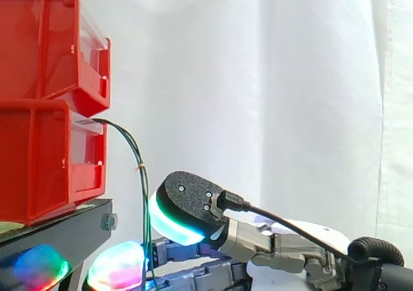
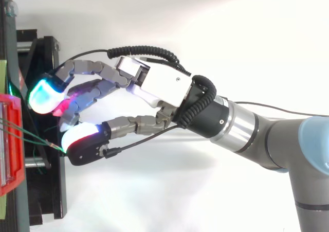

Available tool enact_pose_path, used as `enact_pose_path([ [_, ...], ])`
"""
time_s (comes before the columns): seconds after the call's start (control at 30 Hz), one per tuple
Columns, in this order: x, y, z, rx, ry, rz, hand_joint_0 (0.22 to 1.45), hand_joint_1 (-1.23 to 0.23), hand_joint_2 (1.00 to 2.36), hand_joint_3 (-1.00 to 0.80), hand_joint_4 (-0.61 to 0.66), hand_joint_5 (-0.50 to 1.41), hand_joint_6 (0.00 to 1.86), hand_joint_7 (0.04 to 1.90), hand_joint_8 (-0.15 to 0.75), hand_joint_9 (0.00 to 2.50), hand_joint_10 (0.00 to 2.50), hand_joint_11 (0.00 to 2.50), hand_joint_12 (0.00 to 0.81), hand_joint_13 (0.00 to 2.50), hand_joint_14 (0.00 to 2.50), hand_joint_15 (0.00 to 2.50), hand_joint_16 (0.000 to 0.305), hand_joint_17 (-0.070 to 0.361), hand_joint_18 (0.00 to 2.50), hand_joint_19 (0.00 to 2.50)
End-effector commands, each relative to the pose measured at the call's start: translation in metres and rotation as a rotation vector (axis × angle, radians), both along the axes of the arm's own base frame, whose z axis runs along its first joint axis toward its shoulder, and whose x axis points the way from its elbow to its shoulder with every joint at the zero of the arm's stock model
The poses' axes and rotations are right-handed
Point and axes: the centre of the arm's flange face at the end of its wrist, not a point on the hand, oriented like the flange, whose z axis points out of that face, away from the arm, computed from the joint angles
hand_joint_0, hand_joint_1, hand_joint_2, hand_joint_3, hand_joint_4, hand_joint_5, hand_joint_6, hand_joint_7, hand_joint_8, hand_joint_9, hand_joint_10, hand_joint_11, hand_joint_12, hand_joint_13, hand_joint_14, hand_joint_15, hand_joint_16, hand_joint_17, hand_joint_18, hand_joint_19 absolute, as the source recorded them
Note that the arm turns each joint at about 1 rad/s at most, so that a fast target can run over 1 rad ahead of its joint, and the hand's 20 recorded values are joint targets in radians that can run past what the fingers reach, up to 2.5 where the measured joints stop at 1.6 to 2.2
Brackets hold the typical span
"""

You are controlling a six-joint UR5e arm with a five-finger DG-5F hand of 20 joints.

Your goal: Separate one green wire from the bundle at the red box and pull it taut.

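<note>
I have the hand (image 2: 159, 83) in at the front edge of the flat black metal stand (image 1: 64, 230), and I judge the task barely begun. The bundle of thin green wires (image 1: 132, 150) leaves the front lip of the lower red plastic bin (image 1: 45, 168), arcs out slack and drops past the stand's front edge. A small yellowish tie (image 1: 139, 167) gathers the strands partway down, so none is separated and none is taut.

The hand is spread: its fingers reach loosely toward the bin and the thumb is set apart from them. The wires hang in the gap between the thick rounded thumb pad (image 1: 184, 204) and the glowing fingertips (image 2: 43, 94). From above, the strands converge right at the thumb pad's tip. I cannot tell whether they touch it, and I see nothing pinched. Everything is left to do: single out one strand, pinch it, then draw it away from the bin until the slack is gone.

The bins are glossy moulded boxes with clear front panels, and a second red plastic bin (image 1: 45, 39) is stacked on the lower one. The wires look smooth and limp and should slip easily. The thumb pad has a matt, speckled black back with a cyan-white glowing rim. A white curtain (image 1: 290, 78) hangs in soft folds behind.
</note>
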Motion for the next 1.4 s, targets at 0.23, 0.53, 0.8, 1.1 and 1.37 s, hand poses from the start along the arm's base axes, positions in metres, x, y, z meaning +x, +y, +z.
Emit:
enact_pose_path([
  [0.23,0.000,0.002,0.000,-0.002,-0.001,0.004,0.49,-0.75,1.00,-0.50,0.36,-0.13,0.50,0.98,0.324,1.17,0.02,0.64,0.331,1.25,0.01,0.38,0.034,0.076,0.74,0.09],
  [0.53,0.000,0.004,0.000,0.009,-0.006,0.010,0.45,-0.72,1.00,-0.50,0.32,-0.15,0.50,1.01,0.317,1.30,0.02,0.78,0.346,1.39,0.02,0.46,0.036,0.081,0.79,0.09],
  [0.8,0.001,0.007,0.007,0.052,-0.028,0.050,0.38,-0.66,1.00,-0.50,0.37,-0.16,0.50,1.03,0.352,1.42,0.02,0.86,0.380,1.50,0.02,0.50,0.042,0.094,0.89,0.08],
  [1.1,-0.009,0.005,0.026,0.053,0.060,0.060,0.47,-0.65,1.00,-0.50,0.31,-0.16,0.50,1.03,0.318,1.38,0.02,0.87,0.372,1.45,0.02,0.53,0.037,0.082,0.85,0.17],
  [1.37,-0.019,0.005,0.043,0.067,0.138,0.080,0.43,-0.60,1.00,-0.50,0.33,-0.16,0.50,1.03,0.330,1.40,0.02,0.86,0.392,1.44,0.02,0.50,0.041,0.093,0.87,0.14],
])
